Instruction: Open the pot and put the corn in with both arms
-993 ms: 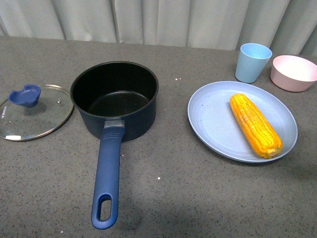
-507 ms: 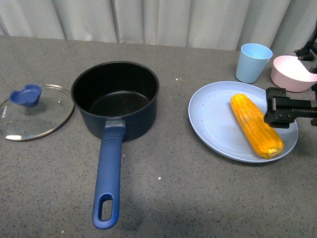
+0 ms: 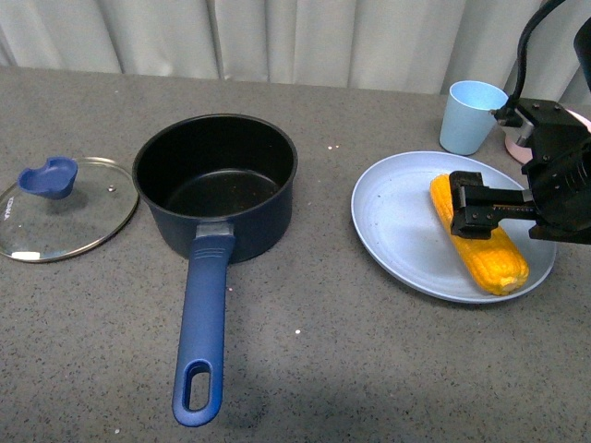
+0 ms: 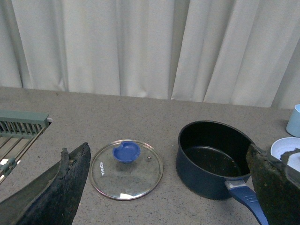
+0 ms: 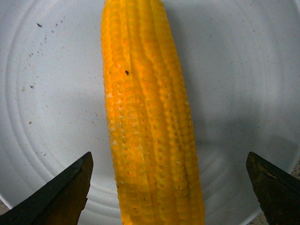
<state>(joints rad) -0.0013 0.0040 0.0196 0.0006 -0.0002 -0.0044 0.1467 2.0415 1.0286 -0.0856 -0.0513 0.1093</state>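
Grey desk [image 3: 369,369], uncovered pot [image 3: 263,231] at centre: the right claw [image 3: 464,205], spread above the corn [image 3: 499,258] lying on the blue plate [image 3: 388,221], should be lowered astride the cob's middle before being closed.

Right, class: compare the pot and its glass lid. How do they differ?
The pot is deep, dark and opaque; the lid is flat, clear glass with a metal rim. The pot has a long blue handle; the lid has a small blue knob. Both are round and rest apart on the grey table.
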